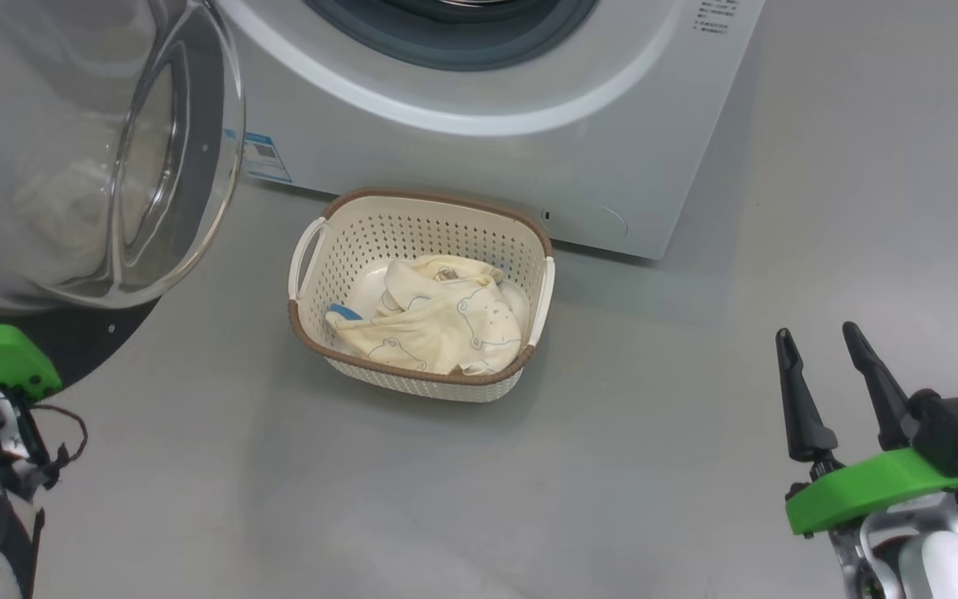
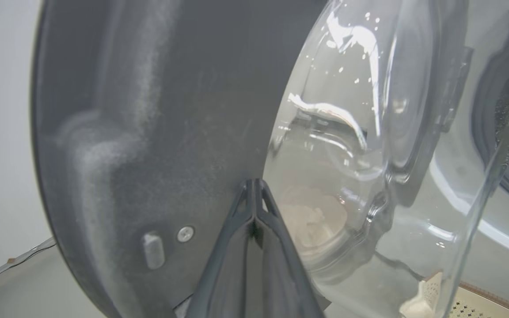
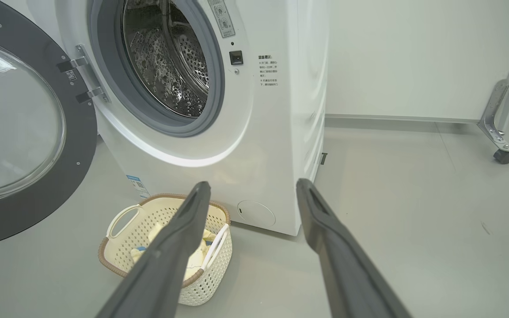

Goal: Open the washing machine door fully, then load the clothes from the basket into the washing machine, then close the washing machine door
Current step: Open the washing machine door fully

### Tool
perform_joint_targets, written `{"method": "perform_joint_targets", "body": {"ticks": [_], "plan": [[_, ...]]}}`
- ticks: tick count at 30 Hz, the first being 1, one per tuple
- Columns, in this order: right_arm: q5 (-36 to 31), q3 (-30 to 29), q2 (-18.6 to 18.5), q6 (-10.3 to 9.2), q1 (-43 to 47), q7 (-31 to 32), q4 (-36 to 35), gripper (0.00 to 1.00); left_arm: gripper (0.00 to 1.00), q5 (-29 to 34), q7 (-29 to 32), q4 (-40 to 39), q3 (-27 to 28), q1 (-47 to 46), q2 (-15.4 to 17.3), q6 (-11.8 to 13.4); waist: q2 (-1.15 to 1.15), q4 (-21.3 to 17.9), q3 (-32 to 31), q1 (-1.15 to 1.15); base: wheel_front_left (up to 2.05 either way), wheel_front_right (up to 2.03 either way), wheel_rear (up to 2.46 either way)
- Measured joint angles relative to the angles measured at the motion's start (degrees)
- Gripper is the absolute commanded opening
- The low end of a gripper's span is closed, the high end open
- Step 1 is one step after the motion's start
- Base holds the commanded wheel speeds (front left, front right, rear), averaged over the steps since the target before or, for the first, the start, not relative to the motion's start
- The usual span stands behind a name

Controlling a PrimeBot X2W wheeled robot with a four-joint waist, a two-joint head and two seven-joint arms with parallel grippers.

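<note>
On the grey floor (image 1: pixel 529 499), directly in front of the washing machine (image 1: pixel 479 158), the basket (image 1: pixel 437 198) is sitting upright, its far rim near the machine's lower front panel. The clothes (image 1: pixel 437 320) are lying crumpled inside the basket, covering most of its base and sitting below the brown rim. A small blue cloth piece (image 1: pixel 344 312) is showing at their left edge. Through the machine's opening, ringed by the grey gasket (image 3: pixel 217 79), the drum (image 3: pixel 170 57) is showing bare perforated steel.

The washing machine door (image 3: pixel 20 128) is standing swung open to the robot's left on its hinge bracket (image 3: pixel 82 79). Its black lower rim is hanging left of the basket and apart from it.

The left gripper (image 2: pixel 253 183) is pointing at the door's inner face, where the black rim meets the glass. Its fingers are pressing together with nothing between them; contact with the door cannot be determined. The right gripper (image 1: pixel 818 333) is hovering at the lower right of the head view, fingers spread wide and holding nothing, well apart from the basket.

Open floor is lying between the basket and the right gripper and along the machine's right side. A metal frame on a caster (image 3: pixel 505 156) is standing near the wall.
</note>
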Motion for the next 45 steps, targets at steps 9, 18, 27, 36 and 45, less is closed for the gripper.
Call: {"method": "perform_joint_targets", "body": {"ticks": [9,18,27,36,45], "plan": [[0.01,0.15,0.0,0.0,-0.3,0.16,-0.04,1.0,0.0,0.59,0.0,6.1,3.49,-4.88,1.19,-0.32,0.0,-0.82,0.44,0.0,0.0,0.0,0.0],[0.01,0.42,0.0,0.0,-0.56,0.18,-0.04,1.0,0.0,1.02,0.0,8.24,6.43,-6.2,2.4,-1.4,0.0,-1.47,0.75,0.0,0.0,0.0,0.0],[0.0,0.15,0.0,0.0,-1.23,0.16,-0.03,1.0,0.0,3.32,-0.16,3.89,9.53,-5.63,1.25,-1.83,0.0,-1.39,0.95,0.0,0.0,0.0,0.0],[0.0,-0.42,0.0,0.0,-1.24,0.15,0.09,1.0,0.0,6.6,-0.18,-5.5,12.3,2.42,-3.45,-2.4,0.0,-1.04,0.37,0.0,0.0,0.0,0.0],[-0.01,-1.26,0.0,0.0,-1.03,0.05,0.38,1.0,0.0,9.62,-0.18,-17.41,13.58,13.96,-7.83,-4.17,0.0,-1.48,-1.55,-0.01,0.0,0.0,0.0]]}}
